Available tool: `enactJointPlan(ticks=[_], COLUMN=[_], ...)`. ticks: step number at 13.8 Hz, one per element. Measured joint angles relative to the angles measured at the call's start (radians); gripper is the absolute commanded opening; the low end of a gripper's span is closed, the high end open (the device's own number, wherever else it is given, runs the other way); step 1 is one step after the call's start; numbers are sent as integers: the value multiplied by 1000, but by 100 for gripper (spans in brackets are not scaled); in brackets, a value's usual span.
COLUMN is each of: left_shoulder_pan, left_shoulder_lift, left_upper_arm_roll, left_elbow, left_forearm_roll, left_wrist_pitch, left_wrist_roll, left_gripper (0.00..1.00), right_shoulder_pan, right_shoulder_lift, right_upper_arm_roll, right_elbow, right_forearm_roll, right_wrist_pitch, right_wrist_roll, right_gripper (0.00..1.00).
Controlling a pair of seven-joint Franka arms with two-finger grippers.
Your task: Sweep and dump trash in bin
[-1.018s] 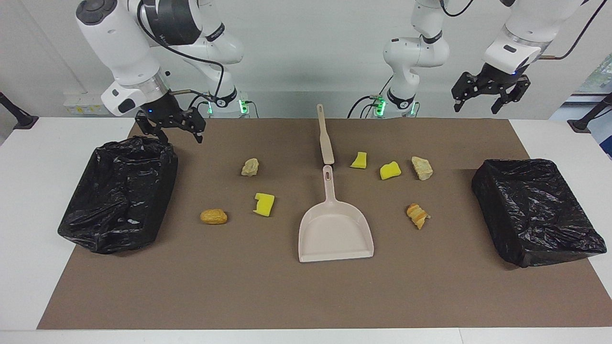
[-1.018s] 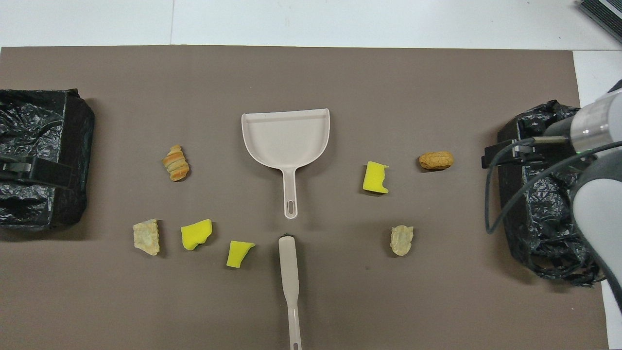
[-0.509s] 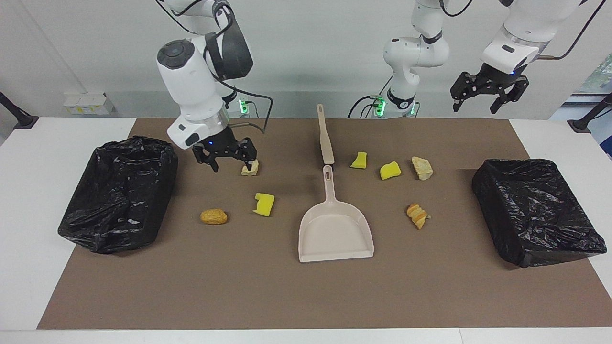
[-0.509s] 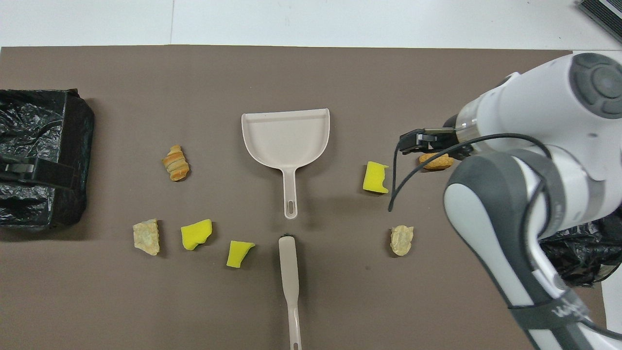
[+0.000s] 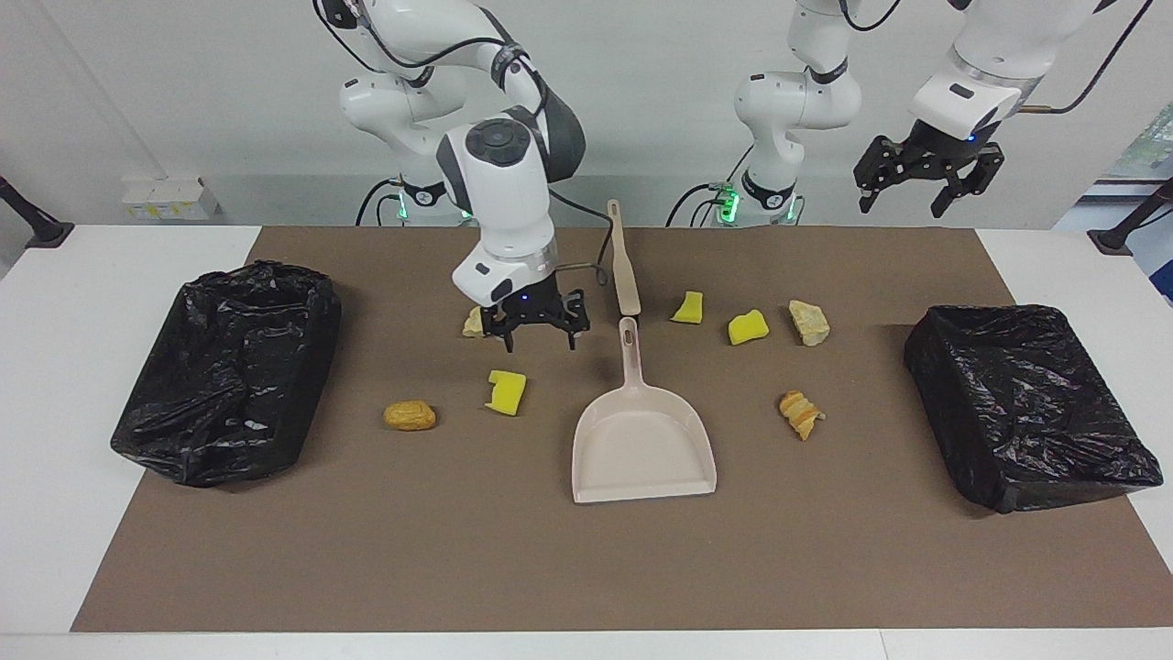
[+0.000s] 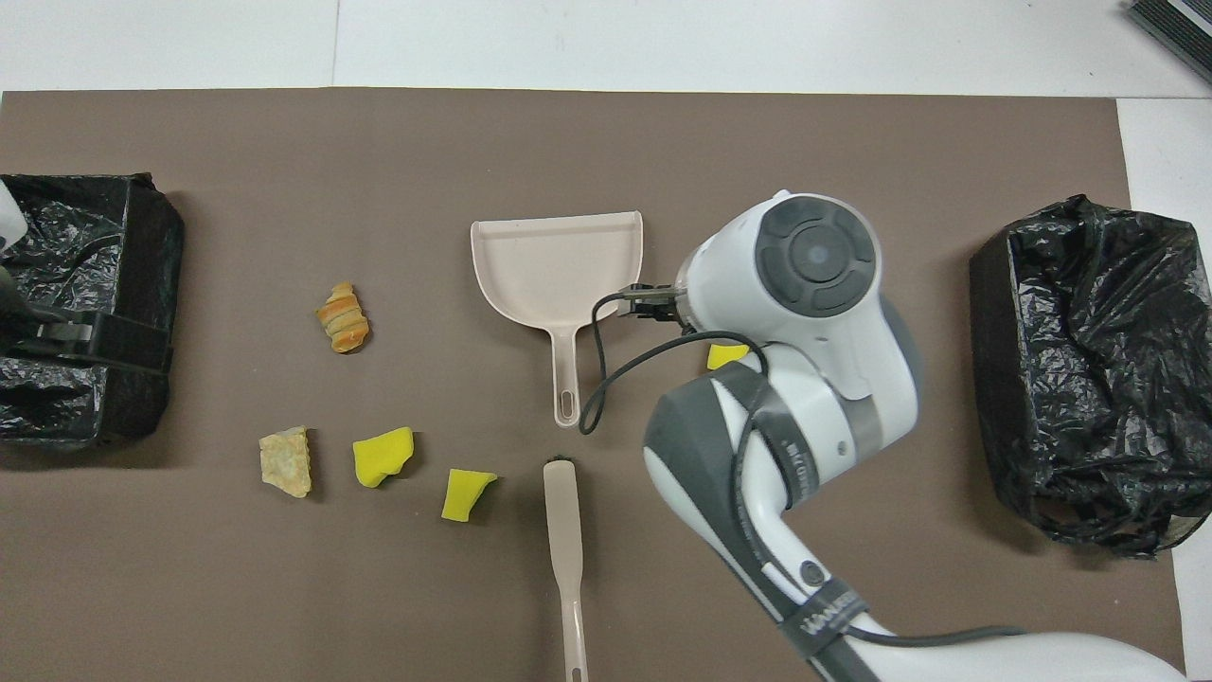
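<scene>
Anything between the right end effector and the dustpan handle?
Nothing visible. The right end effector hangs open over bare mat, beside the dustpan handle. The nearest trash, a yellow sponge, is off that line.

Brown mat [image 5: 550, 568] on a white worktop [image 5: 55, 385]. Beige dustpan [image 5: 641, 445] and beige brush [image 5: 623, 261]. Two bins lined in glossy black plastic [image 5: 229, 367] [image 5: 1026, 403]. Trash: bright yellow sponge chunks [image 5: 507, 392] [image 5: 748, 327] [image 5: 688, 308]; pale beige rock-like lumps [image 5: 809, 322] [image 5: 473, 323]; a golden-brown bread lump [image 5: 409, 415]; an orange-and-tan striped pastry [image 5: 800, 413]. Both arms white with grey joints; fingers [image 5: 509, 341] black.
</scene>
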Motion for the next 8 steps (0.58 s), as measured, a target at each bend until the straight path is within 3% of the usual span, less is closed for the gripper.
enactJointPlan(ticks=[3, 7, 8], left_shoulder_pan=[-81, -205, -220], left_shoulder_lift=[-43, -139, -163], left_upper_arm_roll=[-26, -34, -35], left_elbow=[-72, -247, -285], left_forearm_roll=[-4, -9, -14], left_wrist_pitch=[0, 42, 53], left_wrist_roll=[-88, -183, -191], left_gripper=[100, 100, 100], right_shoulder_pan=[94, 180, 186], right_shoulder_lift=[74, 150, 154], right_upper_arm_roll=[-1, -1, -1], right_elbow=[16, 26, 30], right_forearm_roll=[-52, -114, -122], right_wrist_pitch=[44, 77, 77], right_wrist_roll=[118, 205, 205], right_gripper=[100, 99, 91])
